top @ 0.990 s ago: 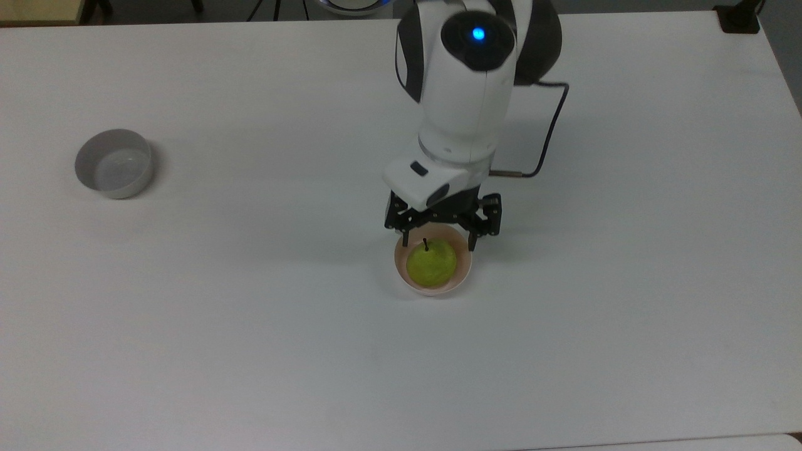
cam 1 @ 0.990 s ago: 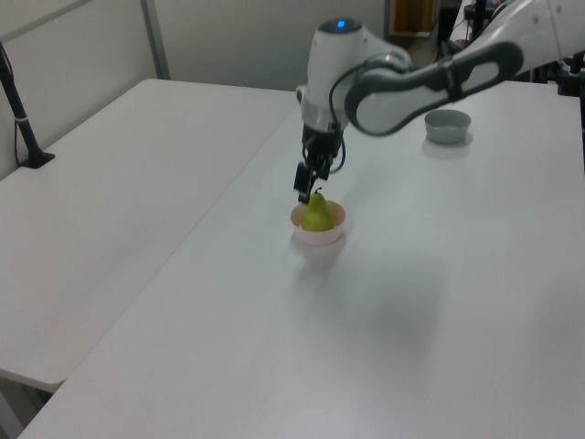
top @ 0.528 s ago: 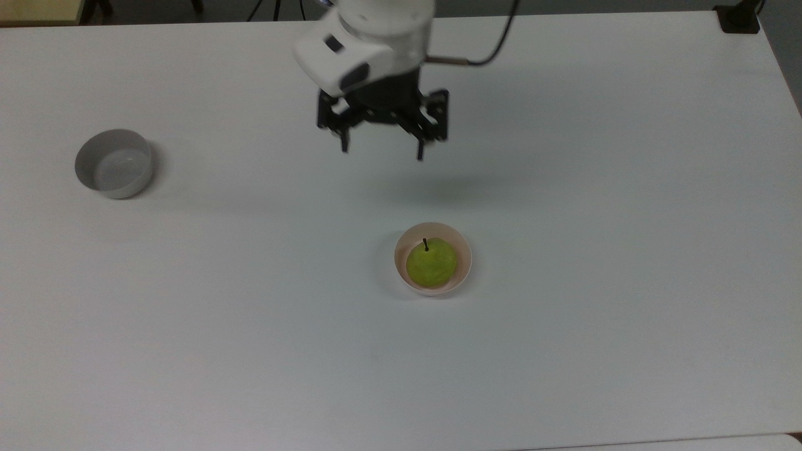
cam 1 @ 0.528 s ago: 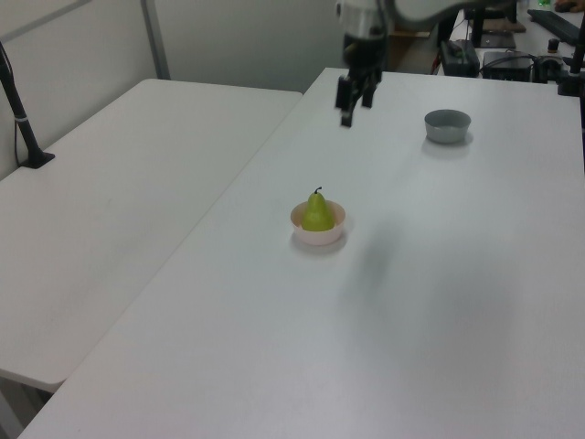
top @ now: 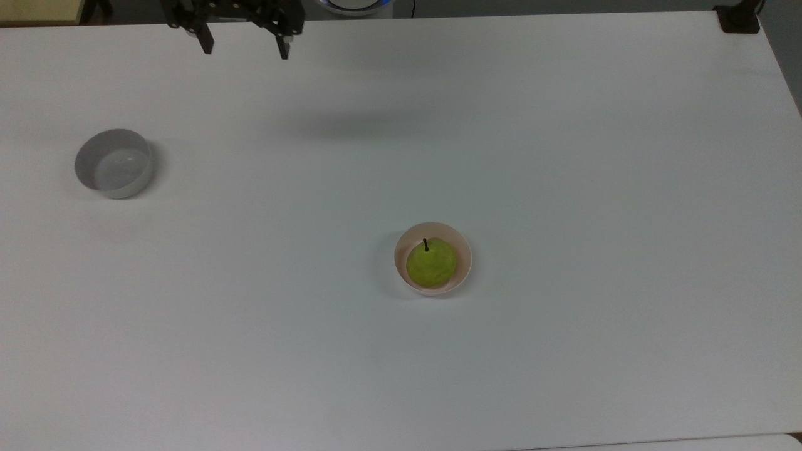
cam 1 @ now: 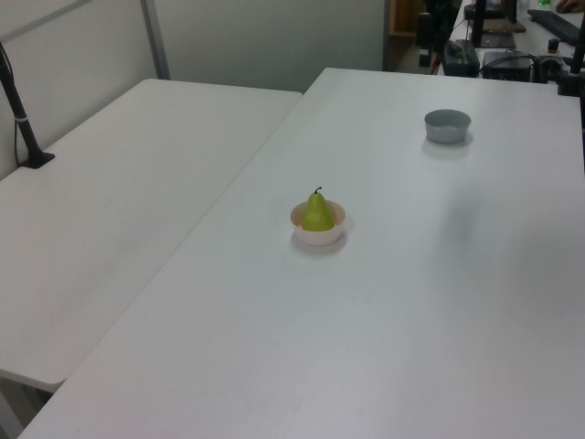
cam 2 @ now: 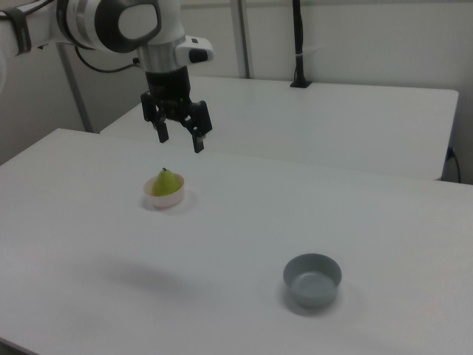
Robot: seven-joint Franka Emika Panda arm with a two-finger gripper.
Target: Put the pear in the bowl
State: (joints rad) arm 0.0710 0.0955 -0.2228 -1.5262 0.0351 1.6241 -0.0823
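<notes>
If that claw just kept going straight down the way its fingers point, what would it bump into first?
Probably just the bare white table. The gripper hangs open, fingers down, well away from the pear in its pink bowl and from the grey bowl; depth is uncertain.

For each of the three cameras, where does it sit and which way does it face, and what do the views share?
Top view: high above, looking down on the table; the open gripper hangs at the top edge.
Left view: raised beyond one table end, looking along it; the pear stands in the pink bowl.
Right view: raised at the opposite end; the arm and gripper show.
Shared: pear, pink bowl and grey bowl appear in all three.
</notes>
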